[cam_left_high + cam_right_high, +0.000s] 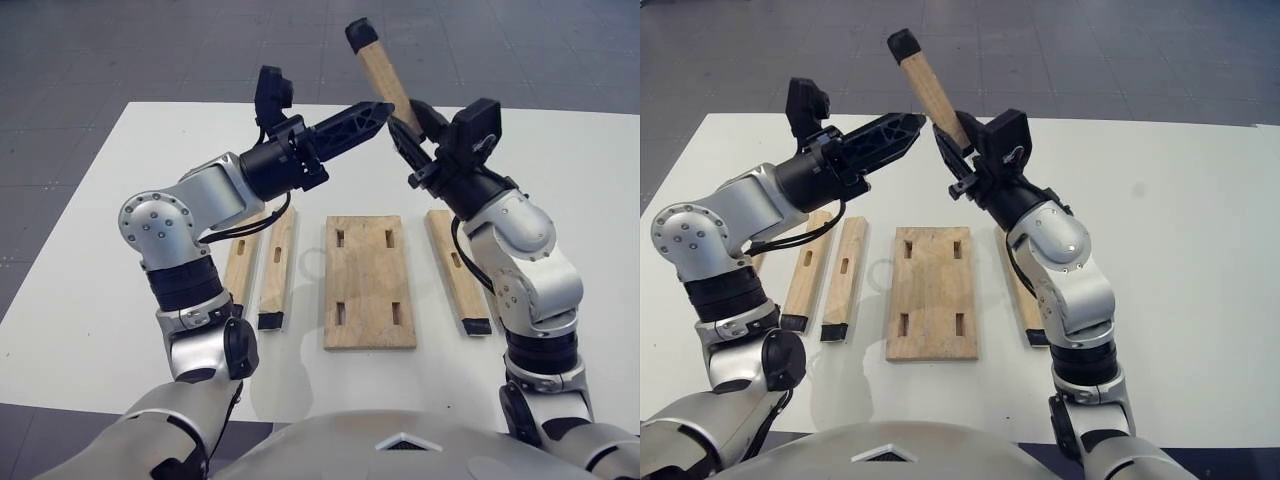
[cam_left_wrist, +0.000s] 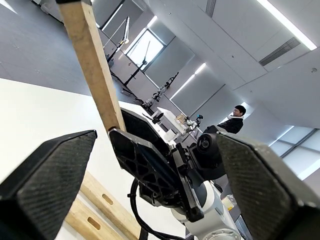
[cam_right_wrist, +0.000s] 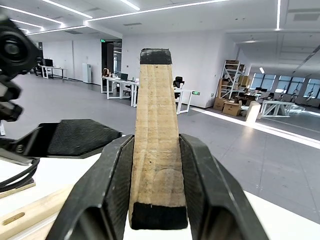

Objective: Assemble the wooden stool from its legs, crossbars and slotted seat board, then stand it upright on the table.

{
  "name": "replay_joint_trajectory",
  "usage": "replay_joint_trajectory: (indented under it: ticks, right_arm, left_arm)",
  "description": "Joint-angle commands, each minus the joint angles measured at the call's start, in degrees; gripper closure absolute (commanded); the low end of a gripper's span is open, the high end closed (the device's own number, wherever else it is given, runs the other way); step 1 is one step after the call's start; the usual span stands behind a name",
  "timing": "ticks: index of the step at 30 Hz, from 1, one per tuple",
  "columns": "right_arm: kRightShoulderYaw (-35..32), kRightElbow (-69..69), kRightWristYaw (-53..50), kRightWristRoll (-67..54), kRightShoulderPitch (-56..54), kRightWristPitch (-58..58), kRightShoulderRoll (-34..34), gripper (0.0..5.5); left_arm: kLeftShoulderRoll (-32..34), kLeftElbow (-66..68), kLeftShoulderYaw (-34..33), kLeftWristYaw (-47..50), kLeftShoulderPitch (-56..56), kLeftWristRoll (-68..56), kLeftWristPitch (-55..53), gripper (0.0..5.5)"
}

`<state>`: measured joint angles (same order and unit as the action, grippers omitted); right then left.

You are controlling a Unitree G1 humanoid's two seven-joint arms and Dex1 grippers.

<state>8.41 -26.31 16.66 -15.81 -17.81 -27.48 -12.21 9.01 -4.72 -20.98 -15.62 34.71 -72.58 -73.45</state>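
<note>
From the head cameras I get the layout. The slotted seat board lies flat at the centre of the white counter; it is a pale rectangular plank with four small rectangular slots. Two slotted wooden bars lie just to its left in the frame. A third bar lies to its right, partly behind the right arm, and each bar is tipped in black at the near end. In the upper middle of the frame the right end effector is clamped on the raised leg, which tilts up and to the left with a black cap on top. The right wrist camera gives me that grip close up: both black fingers press the leg's flat sides, the bare grain runs lengthwise, and the gripped end carries a black band too. The left end effector points at the leg from the left of the frame, its tip just beside it; I cannot tell whether they touch. Its own wrist camera shows dark, finely textured pads spread wide with nothing held, and the leg slanting toward the upper left beyond the gap.
</note>
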Motion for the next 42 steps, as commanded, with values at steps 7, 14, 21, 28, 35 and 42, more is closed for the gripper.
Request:
replay_joint_trajectory:
  ticks: [7,14,21,28,35,42]
  right_arm:
    - [2.29,-0.66,-0.07,1.58,1.45,-0.51,0.16,4.18]
    - [3.86,-1.36,0.07,2.08,3.06,-0.87,0.89,4.18]
    - [3.89,-1.71,-0.11,2.22,3.62,-1.52,1.08,4.18]
    - [3.46,-1.02,0.00,2.21,3.40,-1.18,1.09,4.18]
    - [3.12,-0.37,-0.07,2.31,3.06,-0.98,1.10,4.18]
    - [2.60,0.75,-0.19,2.69,2.41,-0.28,1.18,4.18]
  left_arm:
    - [1.96,3.91,3.16,-0.24,1.82,3.85,5.67,1.06]
    - [1.49,12.16,0.46,5.13,5.22,5.74,9.11,1.06]
    - [0.12,14.04,-1.20,7.98,5.34,3.39,7.60,1.06]
    - [-1.29,13.10,-1.76,11.81,8.07,-0.98,6.78,1.06]
    - [-2.53,14.52,-1.54,14.37,8.62,-1.51,8.11,1.53]
    - [-3.06,16.36,-2.39,15.58,9.49,-2.50,9.13,2.59]
